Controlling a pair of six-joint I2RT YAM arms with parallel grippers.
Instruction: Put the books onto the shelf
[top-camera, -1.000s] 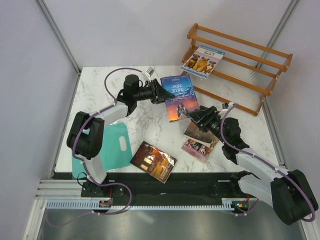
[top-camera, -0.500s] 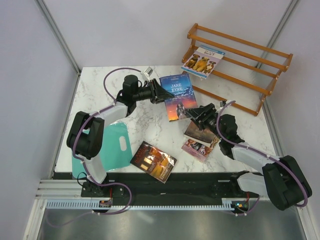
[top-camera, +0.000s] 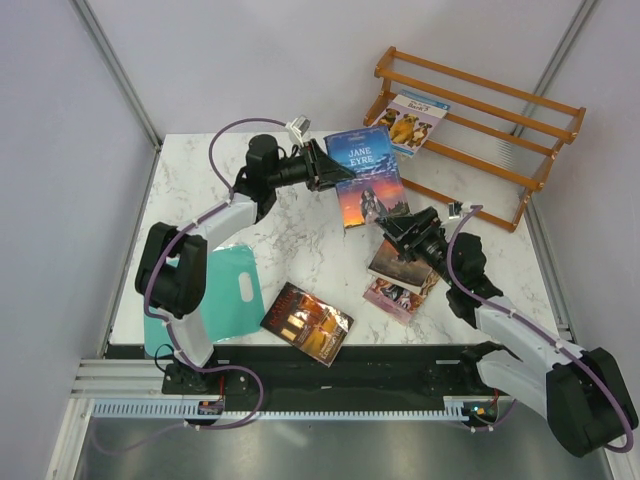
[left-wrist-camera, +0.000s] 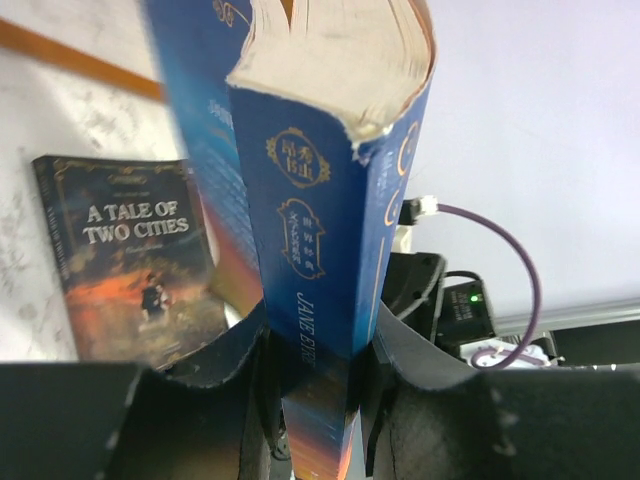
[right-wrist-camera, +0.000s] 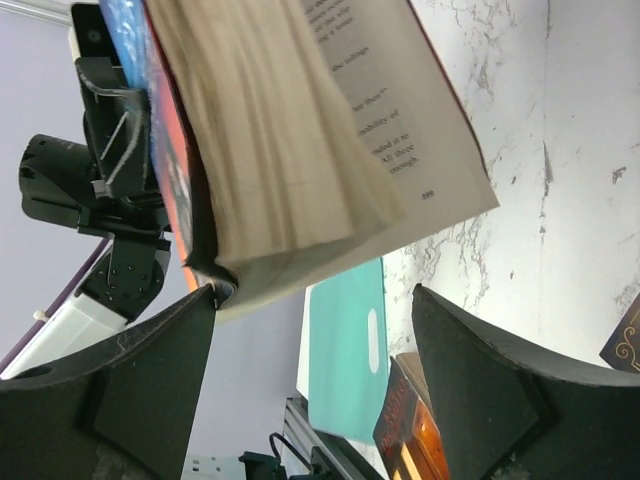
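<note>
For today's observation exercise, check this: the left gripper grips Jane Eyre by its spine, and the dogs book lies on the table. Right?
One slip. The left gripper does grip Jane Eyre by its spine, but the dogs book leans on the shelf, not the table; the top external view shows it.

Jane Eyre (left-wrist-camera: 315, 230) top beyond upper edge

There are 5 books (top-camera: 307, 322), 1 shelf (top-camera: 480, 104), 1 teal sheet (top-camera: 235, 290) and 2 robot arms (top-camera: 215, 225).
</note>
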